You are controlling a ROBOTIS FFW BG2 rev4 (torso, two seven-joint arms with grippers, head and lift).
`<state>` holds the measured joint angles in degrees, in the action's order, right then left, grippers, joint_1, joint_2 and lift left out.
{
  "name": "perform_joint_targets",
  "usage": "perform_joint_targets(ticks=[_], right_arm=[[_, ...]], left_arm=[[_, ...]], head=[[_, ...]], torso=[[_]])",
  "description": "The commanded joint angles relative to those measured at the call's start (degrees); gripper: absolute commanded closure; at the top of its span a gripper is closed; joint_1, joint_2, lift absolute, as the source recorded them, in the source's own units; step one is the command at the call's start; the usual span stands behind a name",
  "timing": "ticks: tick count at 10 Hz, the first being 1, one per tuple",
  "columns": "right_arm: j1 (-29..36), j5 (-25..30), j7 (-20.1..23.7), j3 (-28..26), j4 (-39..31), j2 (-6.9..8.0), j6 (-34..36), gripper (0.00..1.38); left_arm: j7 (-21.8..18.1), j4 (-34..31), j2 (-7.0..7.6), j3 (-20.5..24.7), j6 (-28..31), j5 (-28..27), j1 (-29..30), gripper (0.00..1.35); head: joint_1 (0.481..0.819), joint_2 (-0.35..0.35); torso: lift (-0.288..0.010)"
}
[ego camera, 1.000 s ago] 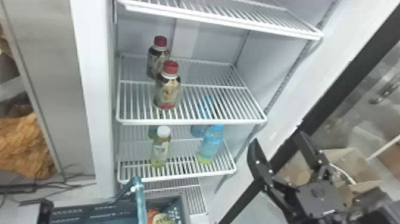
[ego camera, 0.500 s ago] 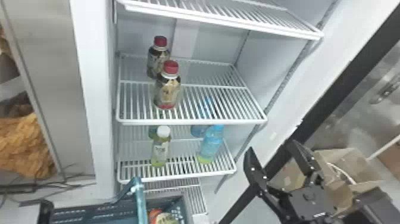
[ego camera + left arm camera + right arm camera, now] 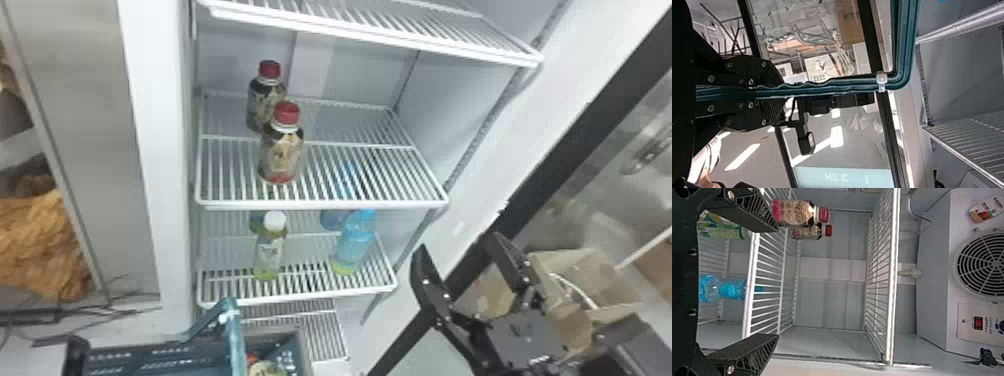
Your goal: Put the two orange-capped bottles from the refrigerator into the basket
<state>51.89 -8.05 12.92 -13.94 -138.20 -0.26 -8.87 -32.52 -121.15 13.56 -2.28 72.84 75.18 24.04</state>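
Observation:
Two dark bottles with red caps stand upright on a middle fridge shelf, the front bottle (image 3: 284,150) partly covering the rear bottle (image 3: 261,102). My right gripper (image 3: 459,248) is at the fridge's right side, apart from the bottles. In the right wrist view, my right gripper (image 3: 776,282) is open and holds nothing; the front bottle (image 3: 793,213) and rear bottle (image 3: 806,233) lie beyond one finger. The blue basket (image 3: 165,354) is at the bottom of the head view. In the left wrist view, my left gripper (image 3: 775,92) is shut on the teal basket handle (image 3: 836,86).
The shelf below holds a white-capped green bottle (image 3: 270,250), a blue bottle (image 3: 355,245) and others behind them. The shelf's front rail (image 3: 320,205) runs below the red-capped bottles. Inside the basket are items (image 3: 267,369) with red parts. Cardboard boxes (image 3: 590,275) stand beyond the right gripper.
The right gripper has shifted slightly left and down in the head view, mostly between the two earlier frames. The bottles and basket look the same.

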Motion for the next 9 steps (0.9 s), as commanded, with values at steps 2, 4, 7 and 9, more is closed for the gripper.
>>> perform_joint_targets(ticks=[2, 4, 7, 9], right_arm=[[0.00, 0.16, 0.00, 0.00, 0.04, 0.00, -0.28, 0.10], [0.00, 0.16, 0.00, 0.00, 0.18, 0.00, -0.56, 0.10], [-0.28, 0.16, 0.00, 0.11, 0.74, 0.09, -1.68, 0.10], [-0.28, 0.16, 0.00, 0.11, 0.74, 0.09, -2.24, 0.10]], left_arm=[[0.00, 0.00, -0.02, 0.11, 0.00, 0.00, 0.00, 1.20], [0.00, 0.00, -0.02, 0.11, 0.00, 0.00, 0.00, 1.20], [0.00, 0.00, -0.02, 0.00, 0.00, 0.00, 0.00, 1.20], [0.00, 0.00, -0.02, 0.00, 0.00, 0.11, 0.00, 1.20]], head=[[0.695, -0.350], [0.695, -0.350], [0.695, -0.350], [0.695, -0.350]], torso=[[-0.040], [-0.040], [-0.040], [-0.040]])
